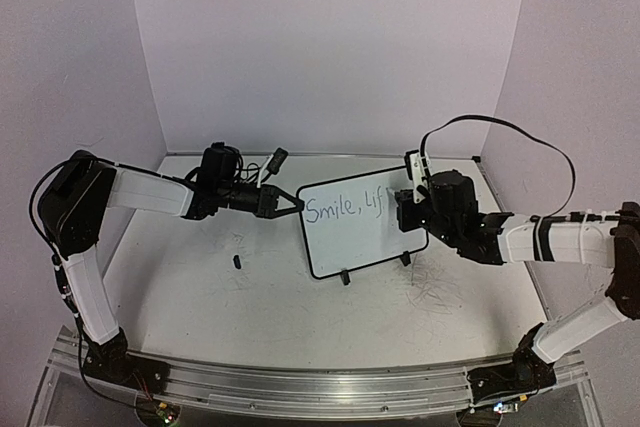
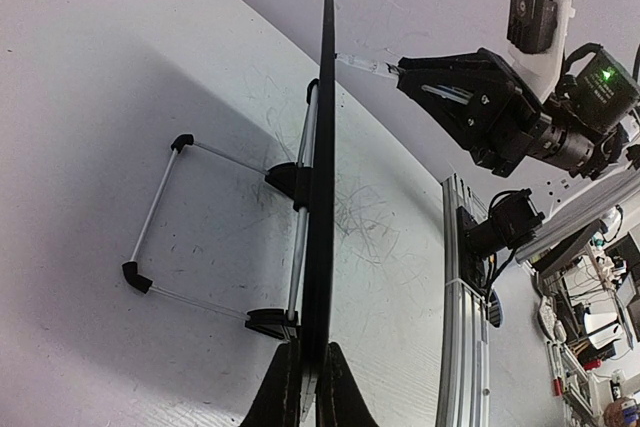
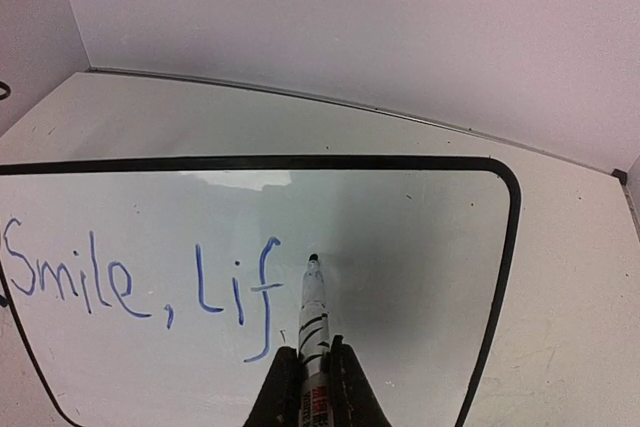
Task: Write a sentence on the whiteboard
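Observation:
The whiteboard (image 1: 355, 237), white with a thin black frame, stands on its feet mid-table. My left gripper (image 1: 290, 203) is shut on its left edge; in the left wrist view (image 2: 312, 387) the board (image 2: 322, 197) shows edge-on between the fingers. The sentence (image 1: 345, 207) reads "Smile, lif" in blue, also in the right wrist view (image 3: 140, 282). My right gripper (image 3: 314, 382) is shut on a white marker (image 3: 313, 317), its tip at the board just right of the "f". In the top view the right gripper (image 1: 408, 197) is at the board's upper right.
A small black cap (image 1: 238, 261) lies on the tabletop left of the board. Grey scuff scribbles (image 1: 435, 292) mark the table at the right. The board's wire stand (image 2: 165, 217) sticks out behind it. Walls close off the back and sides.

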